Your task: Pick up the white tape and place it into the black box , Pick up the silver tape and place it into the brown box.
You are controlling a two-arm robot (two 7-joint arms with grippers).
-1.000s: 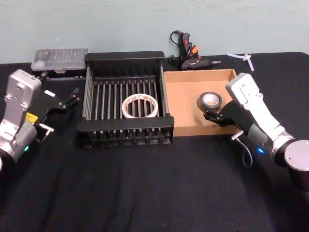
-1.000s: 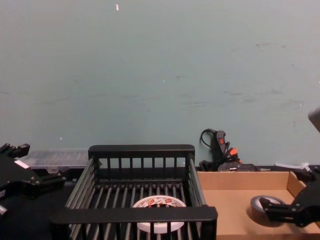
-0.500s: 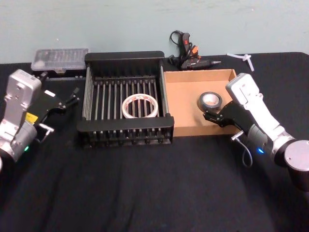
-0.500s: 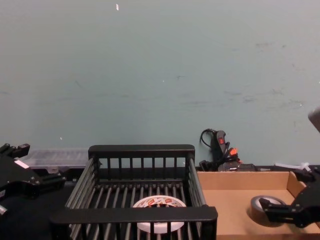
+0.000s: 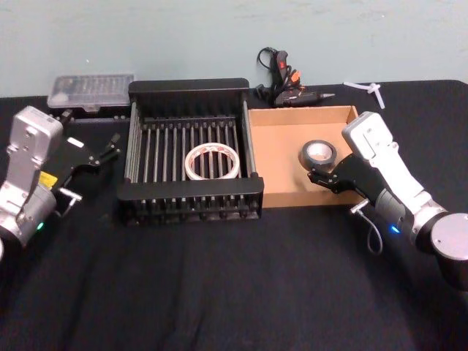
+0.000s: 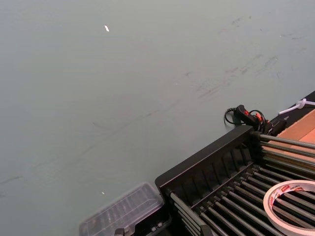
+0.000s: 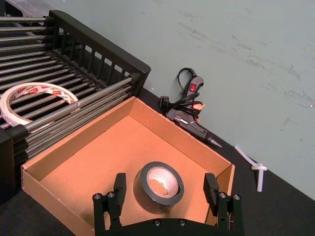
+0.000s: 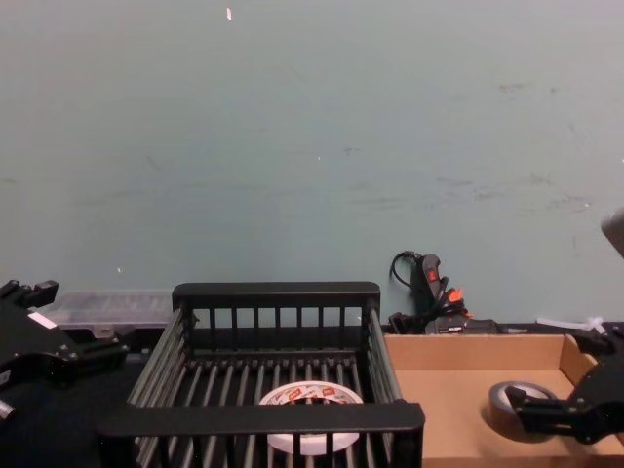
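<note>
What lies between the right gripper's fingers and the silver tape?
Nothing: in the right wrist view the right gripper is open, its fingers straddling the silver tape, which lies flat on the brown box floor, gaps bare.

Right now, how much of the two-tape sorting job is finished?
Both look done: the white tape lies in the black box, the silver tape in the brown box. The right claw is open beside it, holding nothing; the left claw is beside the black box. Nothing left.
</note>
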